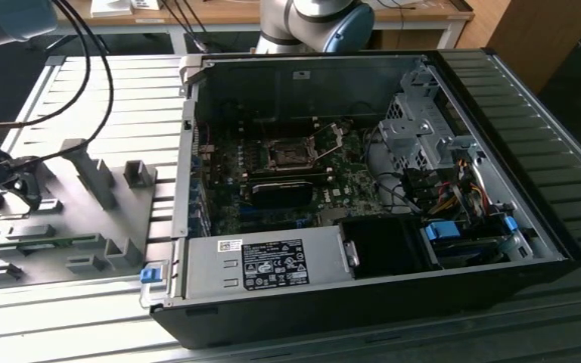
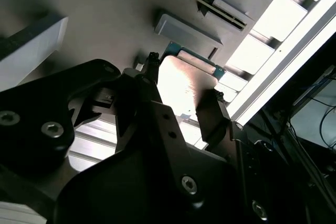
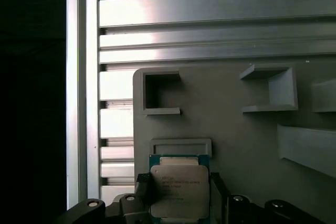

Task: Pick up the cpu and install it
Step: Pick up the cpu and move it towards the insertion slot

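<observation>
The pincer [image 3: 180, 205] was closed on the cpu [image 3: 179, 192] with its jaws wide apart, its dark fingers [image 3: 143, 190] set against two opposite edges of the chip. In the second wrist view the same grip showed from the side, with the pincer [image 2: 182, 90] straddling the cpu [image 2: 184, 85] and one finger [image 2: 212, 116] lapping its edge. I could not tell whether the chip was lifted or lay on the surface beneath.

The cpu lay flat, its silver-grey metal lid turned up toward the first wrist view and a thin green rim showing around it. It was close to square, so no long axis stood out. Its sides ran square with the blocks on the grey fixture plate [image 3: 226, 129]. It sat over that plate, just beside a shallow rectangular frame [image 3: 181, 145] and near an open square pocket [image 3: 160, 90].

In the exterior view, the fixture plate [image 1: 164, 215] lay on the slatted metal worktop [image 1: 119, 91], at the exterior view's left of an open computer case [image 1: 371, 302]. Inside the case, the motherboard socket [image 1: 290, 155] stood with its metal frame raised, well apart from the plate. A section of the arm [image 1: 316, 23] rose behind the case.
</observation>
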Controlling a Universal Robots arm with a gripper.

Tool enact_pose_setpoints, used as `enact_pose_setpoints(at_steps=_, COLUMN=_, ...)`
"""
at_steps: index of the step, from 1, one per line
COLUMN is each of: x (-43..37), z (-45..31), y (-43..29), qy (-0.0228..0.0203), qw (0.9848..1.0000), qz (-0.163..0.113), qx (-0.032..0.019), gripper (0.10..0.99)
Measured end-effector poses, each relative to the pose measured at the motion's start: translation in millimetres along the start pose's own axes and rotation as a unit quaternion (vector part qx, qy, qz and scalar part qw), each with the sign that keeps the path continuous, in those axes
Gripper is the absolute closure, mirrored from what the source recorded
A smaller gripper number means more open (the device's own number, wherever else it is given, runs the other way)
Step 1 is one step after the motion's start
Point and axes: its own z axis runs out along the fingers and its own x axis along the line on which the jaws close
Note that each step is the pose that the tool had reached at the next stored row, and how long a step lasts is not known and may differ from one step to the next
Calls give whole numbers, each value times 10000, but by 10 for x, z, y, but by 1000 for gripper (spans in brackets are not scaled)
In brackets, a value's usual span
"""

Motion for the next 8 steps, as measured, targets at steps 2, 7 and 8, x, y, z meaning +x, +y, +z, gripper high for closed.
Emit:
enact_pose_setpoints(at_steps=2, x=1, z=-18, y=1, qy=0, qw=10000, qz=0, qx=0, gripper=549)
enact_pose_setpoints(at_steps=7, x=3, z=-54, y=4, qy=0, qw=10000, qz=0, qx=0, gripper=549)
enact_pose_setpoints(at_steps=8, x=3, z=-59, y=4, qy=0, qw=10000, qz=0, qx=0, gripper=549)
